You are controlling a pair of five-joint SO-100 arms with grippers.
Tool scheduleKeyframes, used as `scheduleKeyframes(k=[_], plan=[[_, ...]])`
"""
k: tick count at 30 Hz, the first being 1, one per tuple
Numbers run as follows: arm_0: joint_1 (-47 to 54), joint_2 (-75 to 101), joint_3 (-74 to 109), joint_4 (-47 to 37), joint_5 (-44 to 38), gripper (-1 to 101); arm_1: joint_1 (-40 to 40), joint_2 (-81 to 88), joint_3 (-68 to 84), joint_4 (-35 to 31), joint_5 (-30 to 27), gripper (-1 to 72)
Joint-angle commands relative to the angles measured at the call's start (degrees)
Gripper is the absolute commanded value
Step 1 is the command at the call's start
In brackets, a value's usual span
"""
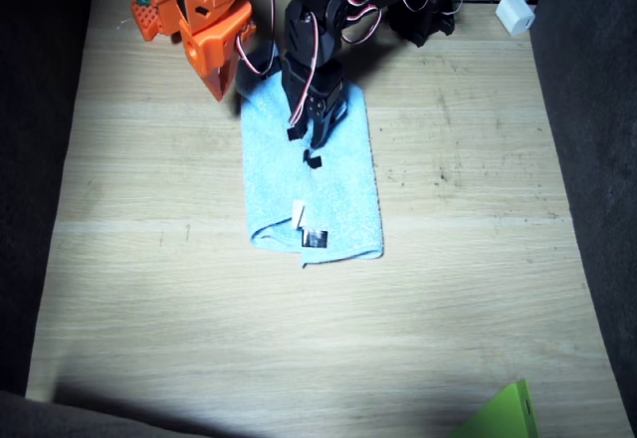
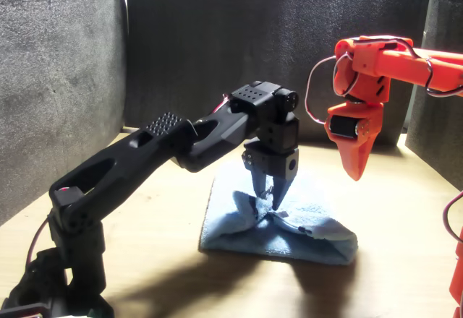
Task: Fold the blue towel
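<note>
The blue towel (image 1: 314, 184) lies folded on the wooden counter (image 1: 149, 289). The black left hand (image 2: 274, 201) points down, pinching a bunched ridge of the cloth. The orange right hand (image 1: 214, 85) hangs above the counter beside the towel's far corner, pressed together.

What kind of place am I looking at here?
Probably a robot test bench: two small arms, one black and one orange, over a wooden table, a towel, dark foam walls.
</note>
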Motion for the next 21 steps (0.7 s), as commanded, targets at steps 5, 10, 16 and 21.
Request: scheduleKeyframes(k=[5,10,16,21], plan=[[-0.5,0.3,-6.2,0.9,3.7,19,0.8,1.3,0.6,0.4,0.8,2.5],[-2.2,-0.8,-8.3,0.8,6.8,17,1.1,0.0,0.6,-0.1,0.9,2.5],[-6.1,-3.7,-11.3,0.4,11.3,16,0.8,-1.1,0.6,-0.6,0.8,2.5],[-8.6,-7.2,-14.9,0.3,16.7,15,1.0,-2.7,0.6,-1.2,0.9,2.5]])
